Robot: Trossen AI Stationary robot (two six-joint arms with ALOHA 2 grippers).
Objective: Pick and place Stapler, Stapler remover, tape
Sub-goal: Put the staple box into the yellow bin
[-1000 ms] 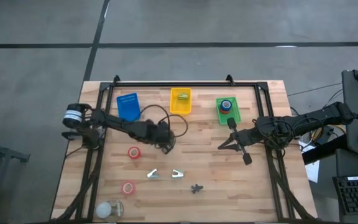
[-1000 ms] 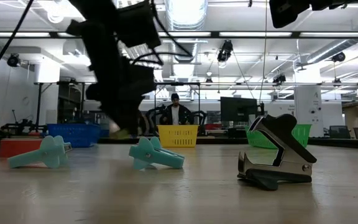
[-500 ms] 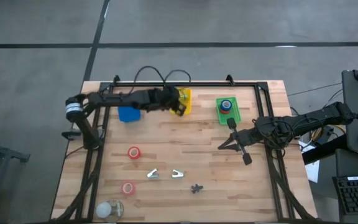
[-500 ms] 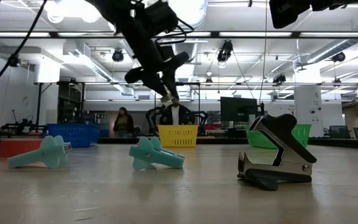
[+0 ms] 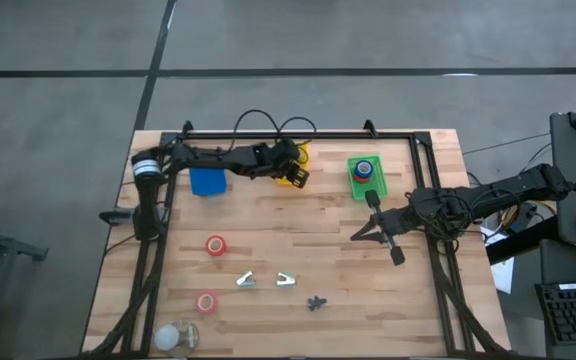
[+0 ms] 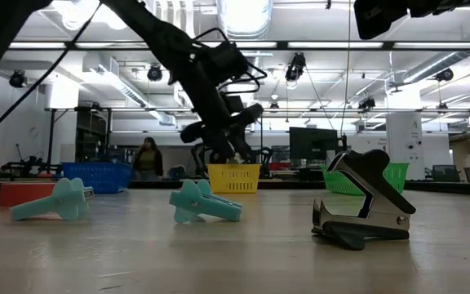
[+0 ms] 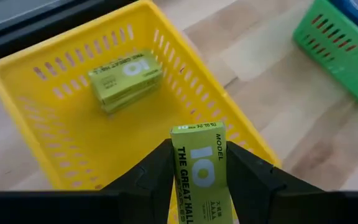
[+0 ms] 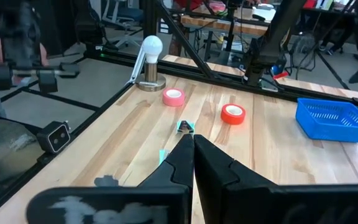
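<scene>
Your left gripper [image 5: 290, 172] sits at the upper middle of the high view, over the near rim of the yellow plastic basket [image 5: 290, 157], its fingers clamped on a small green staple box [image 7: 202, 167] printed "THE GREAT WALL". In the left wrist view a second green staple box [image 7: 125, 79] lies inside the basket toward its far side. Your right gripper [image 5: 378, 222] is held still right of centre above the wooden table [image 5: 328, 260], fingers closed together. At the lower middle you have two teal staple removers [image 5: 246, 281] and a dark metal staple remover [image 5: 315, 302]; two red tape rolls [image 5: 215, 245] lie to their left.
</scene>
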